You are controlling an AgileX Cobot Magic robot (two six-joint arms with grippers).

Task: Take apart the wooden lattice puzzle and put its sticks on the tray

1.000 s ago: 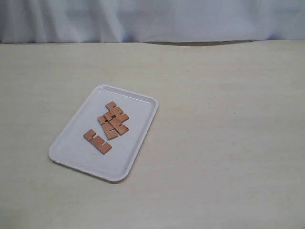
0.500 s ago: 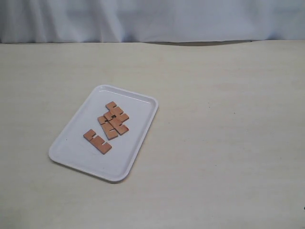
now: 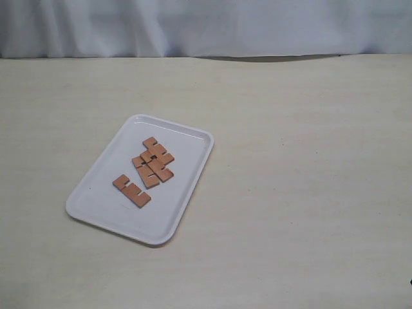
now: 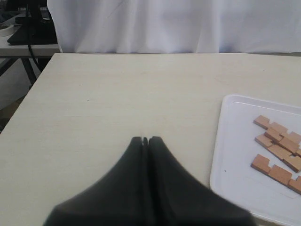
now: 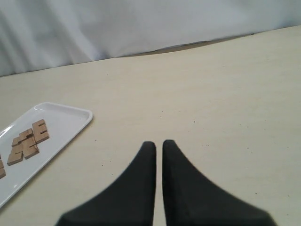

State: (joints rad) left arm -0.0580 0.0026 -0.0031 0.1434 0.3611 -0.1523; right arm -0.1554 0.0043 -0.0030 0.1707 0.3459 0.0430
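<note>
The white tray (image 3: 96, 203) lies left of centre on the table. Three reddish-brown notched sticks (image 3: 154, 159) overlap in a loose pile on it, and one stick (image 3: 131, 190) lies apart nearer the front. No assembled lattice puzzle shows. Neither gripper appears in the exterior view. In the left wrist view my left gripper (image 4: 145, 139) is shut and empty over bare table, beside the tray (image 4: 235, 155) and sticks (image 4: 277, 141). In the right wrist view my right gripper (image 5: 159, 142) is shut to a thin slit, empty, away from the tray (image 5: 61, 122) and sticks (image 5: 28, 141).
The pale wooden table (image 3: 302, 161) stretches wide around the tray. A white curtain (image 3: 206, 26) hangs behind its far edge. A table edge and dark equipment (image 4: 28, 28) show in the left wrist view.
</note>
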